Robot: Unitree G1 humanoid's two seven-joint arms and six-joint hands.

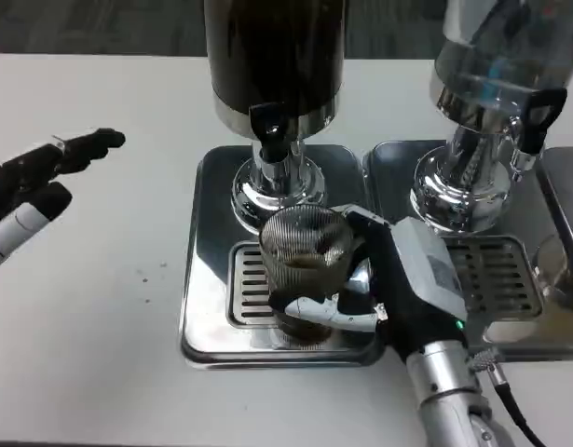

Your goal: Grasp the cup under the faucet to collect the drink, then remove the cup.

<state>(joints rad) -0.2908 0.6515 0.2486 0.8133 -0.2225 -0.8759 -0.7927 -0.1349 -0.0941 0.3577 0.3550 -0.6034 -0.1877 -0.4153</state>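
My right hand [398, 284] grips the ribbed clear glass cup [305, 256] under the black faucet [267, 126]; some dark drink inside, removal left. Left hand [39, 182] idle, holding nothing.

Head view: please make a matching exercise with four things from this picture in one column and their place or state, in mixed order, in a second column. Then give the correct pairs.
Things:
1. cup
2. left hand
3. dark dispenser
4. clear dispenser

Places or states:
A. stands on the right-side tray
B. held by the right hand on the grate
C. over the bare table, holding nothing
D. its faucet is right above the cup

Pairs: 1-B, 2-C, 3-D, 4-A
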